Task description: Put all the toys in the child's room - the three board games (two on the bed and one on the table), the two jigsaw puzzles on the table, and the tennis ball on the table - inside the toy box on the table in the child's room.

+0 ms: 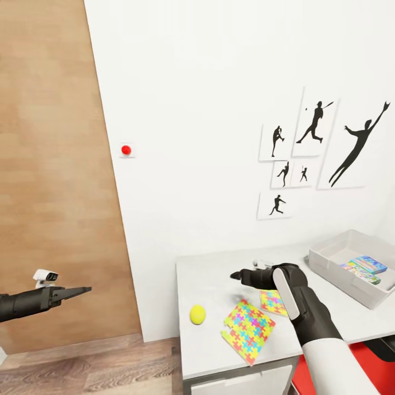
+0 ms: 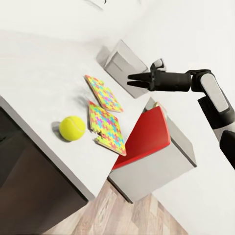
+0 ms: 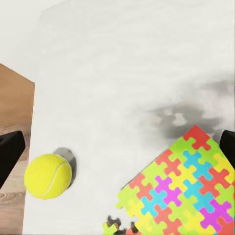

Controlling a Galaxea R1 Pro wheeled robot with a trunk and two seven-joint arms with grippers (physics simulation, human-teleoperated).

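Note:
On the pale grey table (image 1: 219,274) lie the tennis ball (image 1: 197,314) (image 2: 72,128) (image 3: 48,176) and two jigsaw puzzles. One puzzle (image 1: 248,330) (image 2: 107,128) (image 3: 186,191) is near the front edge. The other (image 1: 271,302) (image 2: 104,92) is partly behind my right arm. My right gripper (image 1: 235,274) (image 2: 131,81) hovers open and empty above the table, beyond the ball and the near puzzle. The grey toy box (image 1: 334,269) (image 2: 120,61) at the right holds board games (image 1: 365,267). My left gripper (image 1: 88,289) hangs over the floor left of the table, looking open and empty. The bed is out of view.
A wooden door panel (image 1: 55,164) stands at the left. The white wall carries a red button (image 1: 126,149) and black sports pictures (image 1: 312,148). A red chair (image 1: 373,362) (image 2: 147,132) sits at the table's front right. Wood floor (image 1: 109,367) lies below my left arm.

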